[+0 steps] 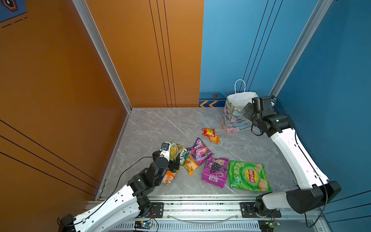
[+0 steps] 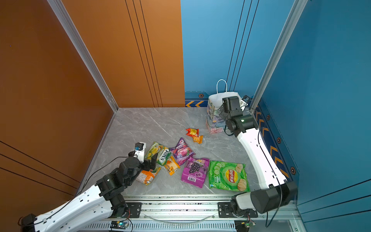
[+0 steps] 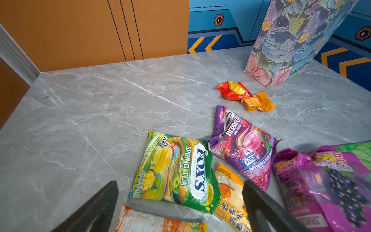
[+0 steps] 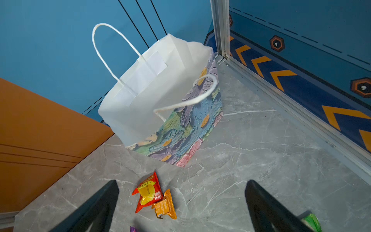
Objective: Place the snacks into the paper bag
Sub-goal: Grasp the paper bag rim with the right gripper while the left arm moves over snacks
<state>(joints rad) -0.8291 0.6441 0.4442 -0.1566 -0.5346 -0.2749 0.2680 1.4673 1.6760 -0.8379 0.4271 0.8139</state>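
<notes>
Grey marble desk (image 1: 156,124). Bag (image 1: 232,120) upright, far right corner, nothing seen inside. Snacks (image 1: 214,172) loose toward front edge. Left gripper (image 3: 180,182) wide open, empty, over Fox's packet (image 3: 176,170); right gripper (image 4: 182,181) wide open, empty, by bag. Likely first pick: you drop left, pinch packet.

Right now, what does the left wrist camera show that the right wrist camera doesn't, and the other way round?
Left wrist only: the Spring Tea packet, the orange packet beside it, and the fronts of the berries bag and grape bag. Right wrist only: the white inside of the paper bag, with no snack visible in it, and its two cord handles. Both: the bag's floral outside, the red sachet touching the orange sachet, and the marble table.
</notes>
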